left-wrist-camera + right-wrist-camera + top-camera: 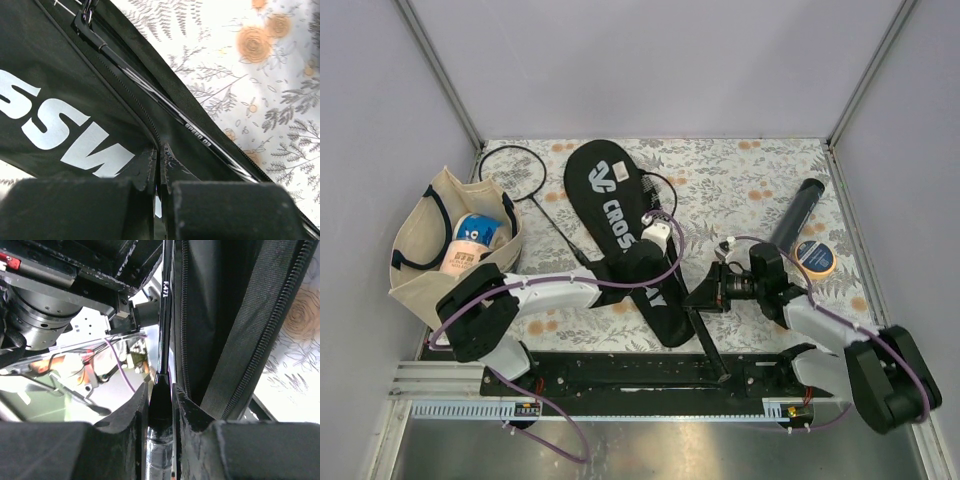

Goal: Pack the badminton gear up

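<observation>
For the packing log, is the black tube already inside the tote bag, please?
No, the black tube lies on the table beside the tape roll.

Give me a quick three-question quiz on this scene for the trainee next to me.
1. True or false: the right gripper is shut on a racquet near its handle.
2. Where is the tape roll? A) in the tote bag B) beside the tube C) on a racquet's head
3. Fill in: the left gripper pinches the zip edge of the ____.
Key: 1 true; 2 B; 3 cover.
</observation>
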Robot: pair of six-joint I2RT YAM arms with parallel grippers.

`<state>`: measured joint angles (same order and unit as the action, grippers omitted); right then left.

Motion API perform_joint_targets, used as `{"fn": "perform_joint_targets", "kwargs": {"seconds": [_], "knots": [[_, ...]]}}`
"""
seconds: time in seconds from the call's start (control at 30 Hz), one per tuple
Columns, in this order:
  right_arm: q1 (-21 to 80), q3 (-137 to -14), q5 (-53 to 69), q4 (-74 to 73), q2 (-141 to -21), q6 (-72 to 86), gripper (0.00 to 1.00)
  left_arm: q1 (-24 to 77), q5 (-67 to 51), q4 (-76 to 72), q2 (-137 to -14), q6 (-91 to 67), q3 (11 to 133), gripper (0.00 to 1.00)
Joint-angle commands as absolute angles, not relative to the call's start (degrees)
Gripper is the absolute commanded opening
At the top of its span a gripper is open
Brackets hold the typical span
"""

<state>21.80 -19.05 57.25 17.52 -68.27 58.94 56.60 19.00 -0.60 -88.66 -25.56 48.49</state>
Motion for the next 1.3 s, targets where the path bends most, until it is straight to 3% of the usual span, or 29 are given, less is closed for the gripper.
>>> {"fn": "perform_joint_targets", "kwargs": {"seconds": [0.0,0.23,0.57,0.73,0.93,1.27], "knots": [[21.7,-16.8,47.5,7.3,-57.2,54.3,0.00,57.7,10.4,-10.1,-90.5,-14.7,49.8,0.00],[21.7,-10.8,51.6,4.5,-46.7,57.7,0.00,57.5,6.5,-15.7,-86.6,-6.8,46.3,0.00],[21.7,-12.0,59.7,-4.2,-38.4,57.3,0.00,54.1,4.5,-17.8,-81.4,3.0,41.3,0.00],[21.7,-12.0,53.2,2.2,-38.0,60.2,0.00,53.3,0.3,-18.1,-80.1,3.3,41.7,0.00],[21.7,-14.8,40.8,20.2,-50.2,62.9,0.00,53.2,-2.7,-17.2,-80.2,-2.6,41.5,0.00],[21.7,-22.6,38.5,50.2,-83.4,67.6,0.00,53.2,-5.1,-22.8,-79.3,-13.9,36.9,0.00]]}}
